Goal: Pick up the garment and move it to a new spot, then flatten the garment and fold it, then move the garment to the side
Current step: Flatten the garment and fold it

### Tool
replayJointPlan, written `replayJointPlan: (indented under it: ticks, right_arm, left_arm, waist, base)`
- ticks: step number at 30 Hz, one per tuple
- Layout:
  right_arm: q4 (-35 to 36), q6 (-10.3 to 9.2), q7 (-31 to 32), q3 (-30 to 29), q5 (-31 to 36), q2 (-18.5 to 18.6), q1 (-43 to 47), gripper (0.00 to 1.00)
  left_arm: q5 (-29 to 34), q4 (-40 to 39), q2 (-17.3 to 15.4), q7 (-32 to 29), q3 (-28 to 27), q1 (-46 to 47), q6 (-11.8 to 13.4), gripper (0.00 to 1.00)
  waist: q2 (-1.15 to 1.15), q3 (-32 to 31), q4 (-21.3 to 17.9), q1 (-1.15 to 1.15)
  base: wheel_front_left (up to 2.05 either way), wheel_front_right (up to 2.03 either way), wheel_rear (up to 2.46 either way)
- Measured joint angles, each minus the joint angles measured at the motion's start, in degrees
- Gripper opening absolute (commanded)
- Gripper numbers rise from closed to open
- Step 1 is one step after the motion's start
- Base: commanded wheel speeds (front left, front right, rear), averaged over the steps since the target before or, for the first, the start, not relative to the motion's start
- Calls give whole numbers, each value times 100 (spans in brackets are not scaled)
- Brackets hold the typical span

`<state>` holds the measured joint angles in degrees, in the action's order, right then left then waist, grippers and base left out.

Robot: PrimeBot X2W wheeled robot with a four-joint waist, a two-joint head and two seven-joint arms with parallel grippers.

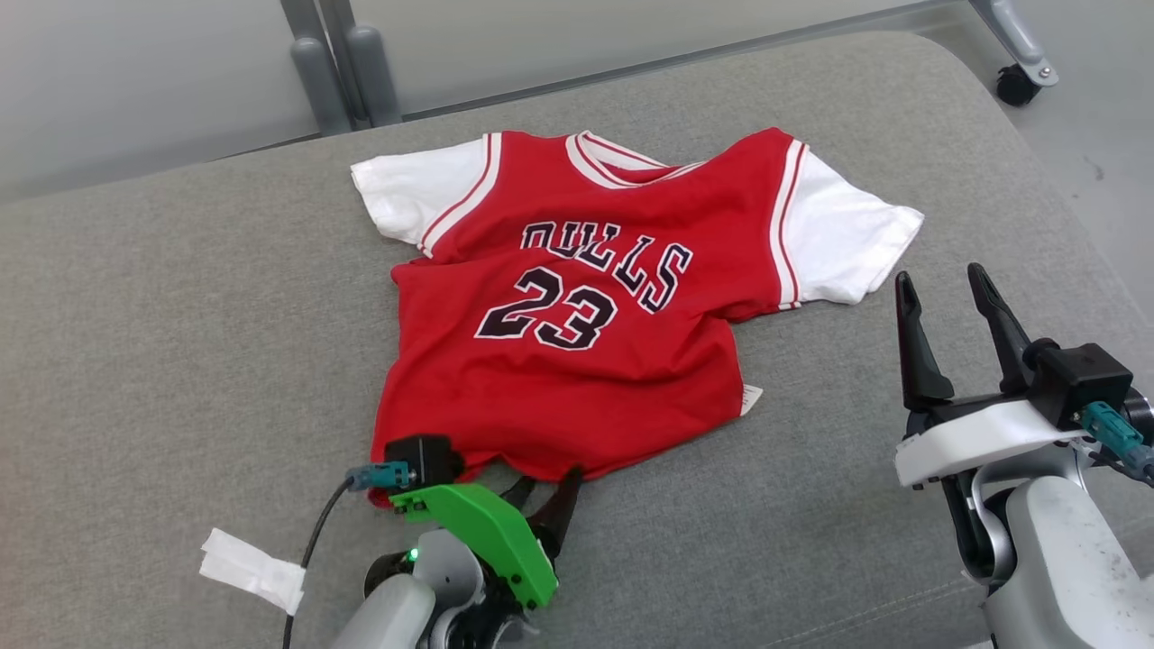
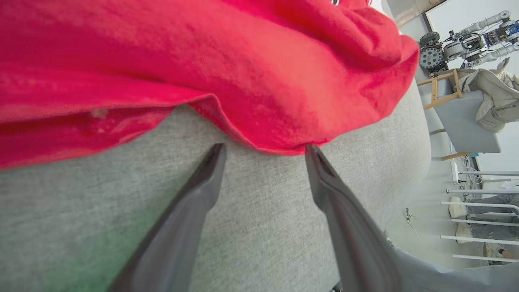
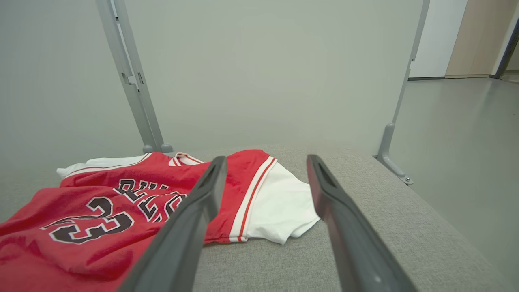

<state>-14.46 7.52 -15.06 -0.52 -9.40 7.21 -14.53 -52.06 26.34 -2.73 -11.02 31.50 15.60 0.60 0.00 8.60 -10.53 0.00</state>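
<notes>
Here's the red knit basketball jersey [image 1: 577,361] with white short sleeves, black "BULLS 23" lettering and red-and-white striped trim. It lies face up in the middle of the grey woven-fabric padded tabletop [image 1: 180,315], and it's rumpled, with one fold creasing across the chest. A small white label [image 1: 751,399] pokes out at the hem on the robot's right.

Down low, the left pincer [image 1: 545,487], under a bright green plastic bracket [image 1: 487,532], has its slim dark fingers spread wide. In the left wrist view that pincer [image 2: 264,149] has its tips right at the jersey's [image 2: 243,61] wavy bottom hem, with coarse grey cloth [image 2: 263,223] between them.

The right pincer [image 1: 940,288] hovers open too, off beside the right sleeve, gripping nothing.

A crumpled strip of white tape [image 1: 251,570] sits on the near-left padding. Behind the rounded tabletop edge stand grey metal frame posts [image 1: 343,63], a black caster wheel [image 1: 1017,86] and a smooth pale floor [image 3: 466,134].
</notes>
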Motion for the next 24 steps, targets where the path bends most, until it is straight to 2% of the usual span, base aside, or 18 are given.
replayJointPlan:
  ticks: [5,8,9,10,11,12,17,20,23,24]
  right_arm:
    - [1,0,0,-11,-13,-24,-54,100]
    - [-2,0,0,-15,-13,-49,-93,100]
    - [-8,0,0,-12,-13,-54,-101,100]
    - [-10,0,0,-9,-13,-56,-102,100]
    - [-16,0,0,0,-13,-62,-103,100]
    - [-26,0,0,5,-12,-66,-105,100]
    - [-34,0,0,-47,-4,-40,-97,100]
    - [-48,0,0,-79,3,-21,-52,100]
    - [-92,0,0,-96,5,2,49,100]
    - [-101,0,0,-93,7,9,73,100]
  left_arm:
    - [-715,198,3,-7,145,352,208,100]
    - [-837,386,7,-9,326,618,275,100]
    - [-918,438,5,14,385,687,278,83]
    - [-940,491,4,60,447,744,278,36]
    - [-942,568,8,142,522,814,291,23]
    - [-944,641,8,204,587,878,294,0]
    - [-1043,829,4,364,840,1023,236,0]
    - [-1031,761,-5,394,901,1094,115,0]
    - [-926,486,-227,332,923,1160,58,0]
    - [-910,356,-404,289,898,1177,60,0]
  waist:
    - [0,151,-130,0]
    - [0,211,-154,0]
    - [0,221,-149,0]
    - [0,224,-139,0]
    - [0,223,-120,0]
    - [0,218,-98,0]
    - [0,167,73,0]
    - [0,106,222,0]
    - [0,23,390,0]
    - [0,-10,451,0]
  base:
    - [0,0,0]
    - [0,0,0]
    - [0,0,0]
    - [0,0,0]
    - [0,0,0]
    - [0,0,0]
    - [0,0,0]
    - [0,0,0]
    - [0,0,0]
    - [0,0,0]
